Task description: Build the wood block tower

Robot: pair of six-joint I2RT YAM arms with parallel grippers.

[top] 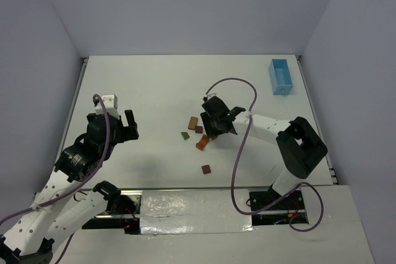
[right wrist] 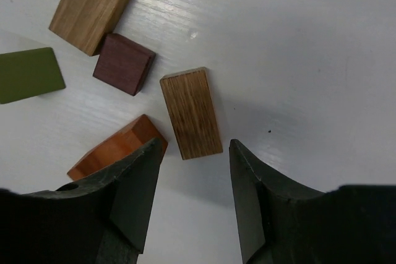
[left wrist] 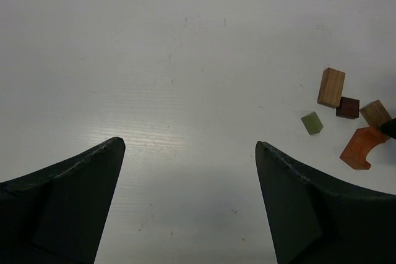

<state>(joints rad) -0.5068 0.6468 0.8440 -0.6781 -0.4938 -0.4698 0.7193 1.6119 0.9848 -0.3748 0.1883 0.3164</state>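
— Where were the wood blocks (top: 197, 133)?

— Loose near the middle of the table (top: 154, 78), each lying flat on it, none resting on another. The grained brown block (right wrist: 190, 113) lay closest to the right wrist camera. Just beside it sat the maroon cube (right wrist: 124, 63), with the long tan block (right wrist: 94, 5) beyond that and the olive block (right wrist: 30, 74) off to one side. The orange block (right wrist: 117, 146) lay next to the brown one, partly hidden behind a finger. A lone brown block (top: 206, 169) sat apart from the cluster, nearer the arm bases.

— And the right end effector (right wrist: 195, 153)?

— Low over the cluster, its jaws partly apart. The near end of the grained brown block sat between the tips, with a sliver of table showing on either side, so nothing was clamped.

— The left end effector (left wrist: 190, 143)?

— Well off to the left, jaws spread wide over bare table, holding nothing. Its camera caught the cluster at the right edge of its view.

— Anything else?

— A blue tray (top: 280, 76) near the far right corner, well apart from the blocks.
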